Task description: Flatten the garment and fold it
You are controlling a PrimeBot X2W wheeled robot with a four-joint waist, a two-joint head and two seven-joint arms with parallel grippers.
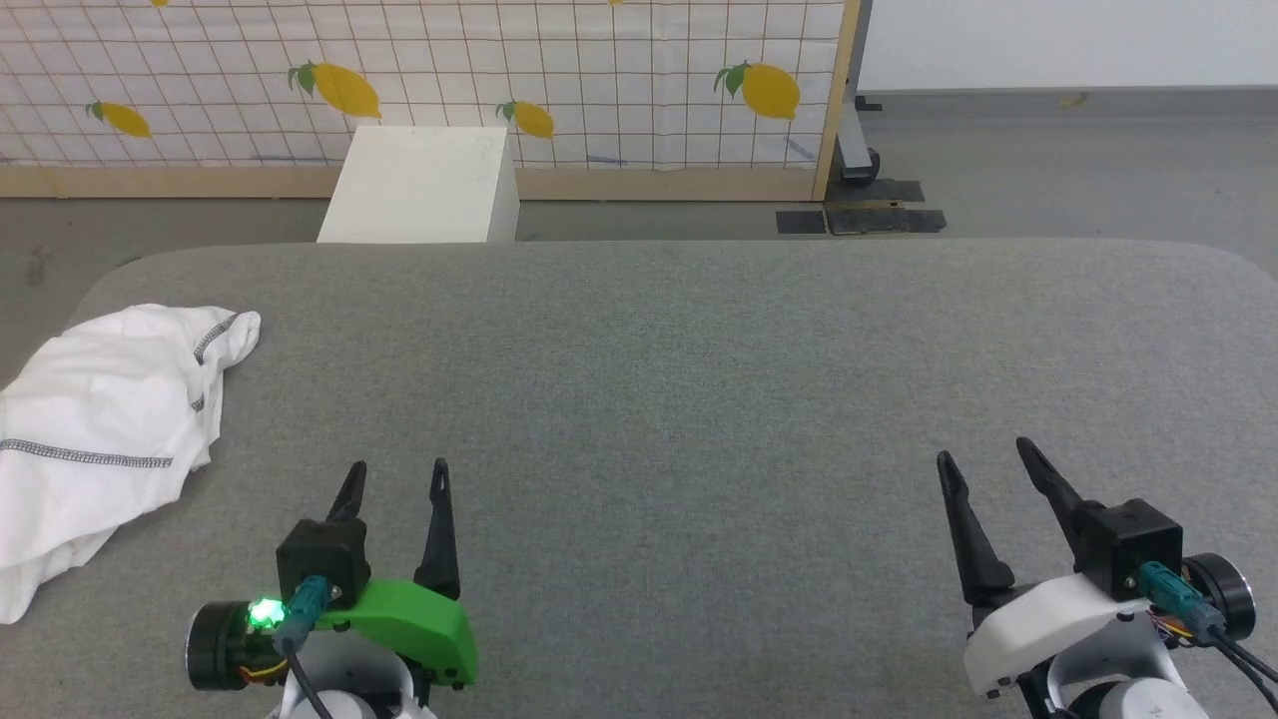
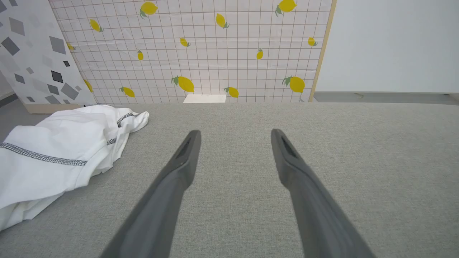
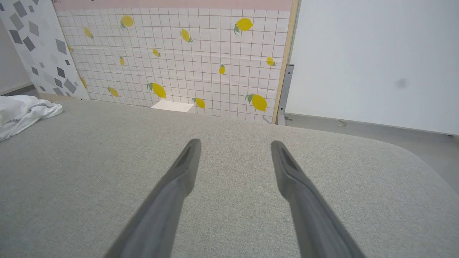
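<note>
The garment (image 1: 100,419) is a white thin shirt with dark grey zigzag seams, crumpled in a heap at the left edge of the grey padded table (image 1: 649,379). It also lies at the left of the left wrist view, garment (image 2: 53,150), and at the far left of the right wrist view, garment (image 3: 21,113). My left gripper (image 1: 397,477) hovers open near the table's front, to the right of the heap and apart from it. At the front right my right gripper (image 1: 983,454) is open too, with nothing between its fingers.
A white box (image 1: 424,185) stands on the floor just behind the table's far edge. Behind it runs a lemon-patterned grid screen (image 1: 599,80) on a wooden frame. Grey floor lies to the right beyond the table's rounded corner.
</note>
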